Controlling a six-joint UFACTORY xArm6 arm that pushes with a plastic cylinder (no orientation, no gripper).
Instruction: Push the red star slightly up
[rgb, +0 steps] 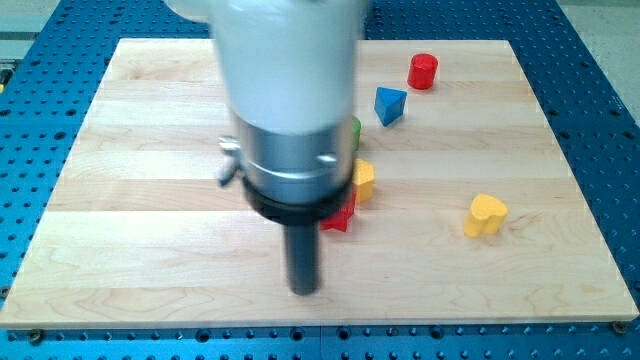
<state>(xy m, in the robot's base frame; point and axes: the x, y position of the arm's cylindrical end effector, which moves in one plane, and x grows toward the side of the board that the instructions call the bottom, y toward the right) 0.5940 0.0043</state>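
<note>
The red star (340, 217) lies near the board's middle, mostly hidden behind the arm's body; only its right and lower points show. My tip (304, 290) is on the board below and a little left of the star, apart from it. A yellow block (364, 180) sits just above the star on its right, touching or nearly touching it. A green block (355, 131) peeks out above that, largely hidden by the arm.
A blue triangular block (389, 105) and a red cylinder (423, 71) lie at the view's upper right. A yellow heart (485, 214) lies at the right. The wooden board (150, 200) rests on a blue perforated table (30, 150).
</note>
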